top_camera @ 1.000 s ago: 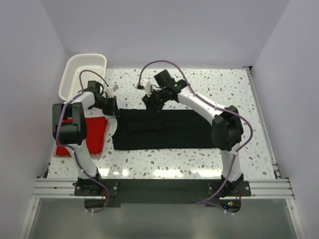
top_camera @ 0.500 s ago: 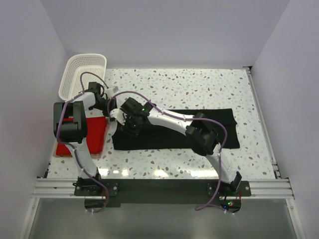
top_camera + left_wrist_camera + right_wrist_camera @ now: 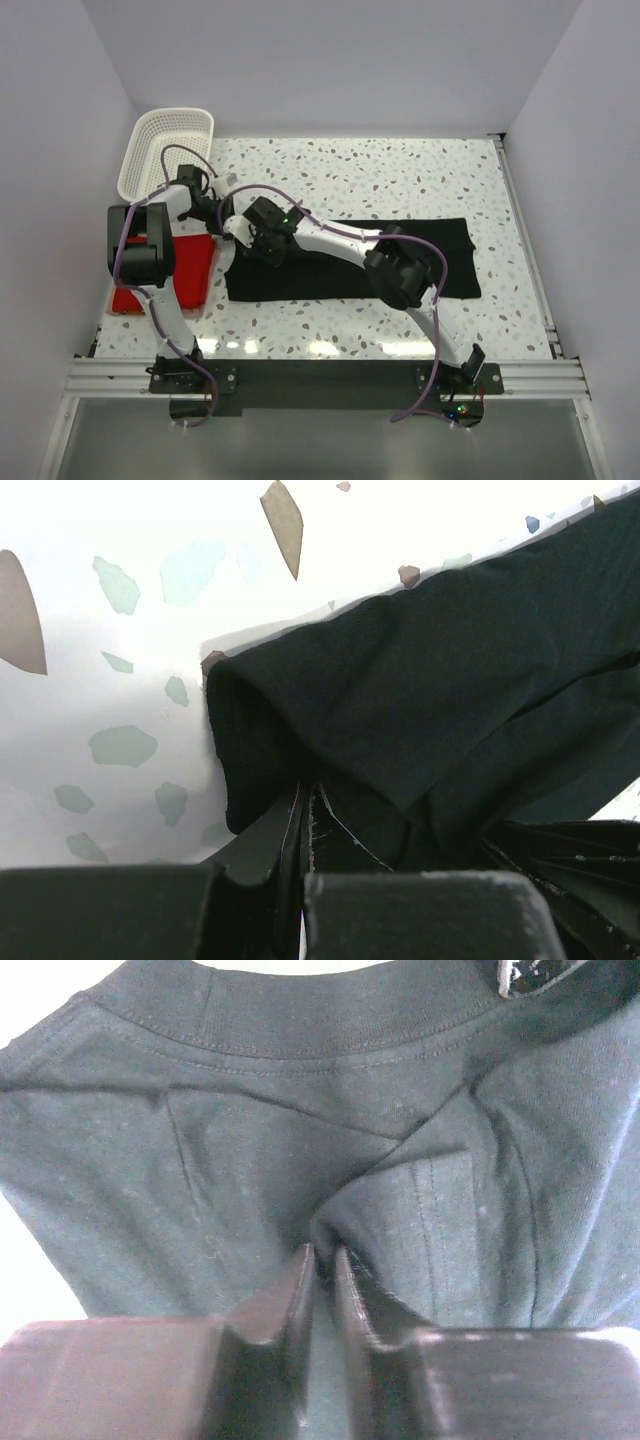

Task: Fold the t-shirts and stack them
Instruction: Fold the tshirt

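Left gripper (image 3: 305,800) clamps soft black cloth t-shirt (image 3: 450,260) edge, apparently anchoring it; right gripper (image 3: 322,1260) pinches nearby fabric, probably for folding.

No writing, label, brand or number can be read in any view.

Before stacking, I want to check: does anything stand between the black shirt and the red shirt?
Nothing lies between the black shirt and the red shirt; only the left arm hangs above the red one.
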Controlling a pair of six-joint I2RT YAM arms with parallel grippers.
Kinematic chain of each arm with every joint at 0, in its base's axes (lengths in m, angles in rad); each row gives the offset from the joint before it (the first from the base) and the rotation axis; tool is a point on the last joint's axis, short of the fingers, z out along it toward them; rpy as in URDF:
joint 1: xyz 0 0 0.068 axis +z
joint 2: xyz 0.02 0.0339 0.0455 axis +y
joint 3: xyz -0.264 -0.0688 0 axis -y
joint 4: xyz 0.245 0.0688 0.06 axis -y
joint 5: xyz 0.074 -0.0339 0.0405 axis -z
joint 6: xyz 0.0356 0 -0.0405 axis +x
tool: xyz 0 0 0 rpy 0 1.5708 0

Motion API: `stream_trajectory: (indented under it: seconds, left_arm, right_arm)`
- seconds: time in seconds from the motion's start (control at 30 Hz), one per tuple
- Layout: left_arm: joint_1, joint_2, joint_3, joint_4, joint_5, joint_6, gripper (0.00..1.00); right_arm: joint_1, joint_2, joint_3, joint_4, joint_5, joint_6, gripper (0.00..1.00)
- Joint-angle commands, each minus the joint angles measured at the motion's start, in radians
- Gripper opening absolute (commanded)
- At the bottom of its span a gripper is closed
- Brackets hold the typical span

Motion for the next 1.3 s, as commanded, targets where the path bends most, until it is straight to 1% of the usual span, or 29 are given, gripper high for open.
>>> stream_trajectory:
  seconds: [0.0, 0.03, 0.57, 0.67, 0.93, 1.0, 1.07, 1.1, 1.17, 1.2, 1.23, 1.27]
  left_arm:
    - [0.0, 0.032, 0.009, 0.012, -0.026, 0.008, 0.01]
    - [0.002, 0.033, 0.009, 0.012, -0.03, 0.008, 0.01]
    - [0.0, 0.049, 0.018, 0.015, -0.083, -0.004, 0.0]
    - [0.0, 0.05, 0.022, 0.015, -0.088, -0.005, 0.0]
    - [0.0, 0.053, 0.033, 0.011, -0.103, -0.009, 0.0]
    - [0.0, 0.05, 0.036, 0.009, -0.106, -0.01, 0.0]
    - [0.002, 0.037, 0.036, 0.009, -0.111, -0.012, 0.0]
    - [0.002, 0.029, 0.036, 0.008, -0.112, -0.007, 0.0]
    - [0.0, 0.006, 0.038, 0.006, -0.122, 0.001, 0.02]
    - [0.0, -0.026, 0.038, 0.007, -0.129, 0.004, 0.04]
    - [0.002, -0.045, 0.038, 0.009, -0.137, 0.014, 0.07]
    - [0.002, -0.083, 0.042, 0.009, -0.157, 0.021, 0.08]
  right_arm:
    - [-0.001, -0.026, 0.023, 0.044, 0.034, 0.022, 0.04]
    - [-0.001, -0.032, 0.018, 0.044, 0.034, 0.023, 0.0]
    - [-0.003, -0.238, -0.112, 0.075, -0.113, 0.128, 0.0]
    - [-0.003, -0.253, -0.135, 0.076, -0.11, 0.129, 0.0]
    - [-0.003, -0.223, -0.167, 0.073, -0.133, 0.134, 0.0]
    - [-0.003, -0.201, -0.157, 0.064, -0.134, 0.135, 0.0]
    - [-0.003, -0.157, -0.109, 0.011, -0.145, 0.134, 0.0]
    - [-0.003, -0.149, -0.095, -0.006, -0.144, 0.134, 0.08]
    - [-0.01, -0.161, -0.086, -0.023, -0.142, 0.137, 0.2]
    - [-0.02, -0.173, -0.089, -0.022, -0.145, 0.141, 0.34]
    - [-0.042, -0.19, -0.095, -0.022, -0.151, 0.145, 0.39]
    - [-0.061, -0.218, -0.094, -0.025, -0.166, 0.155, 0.42]
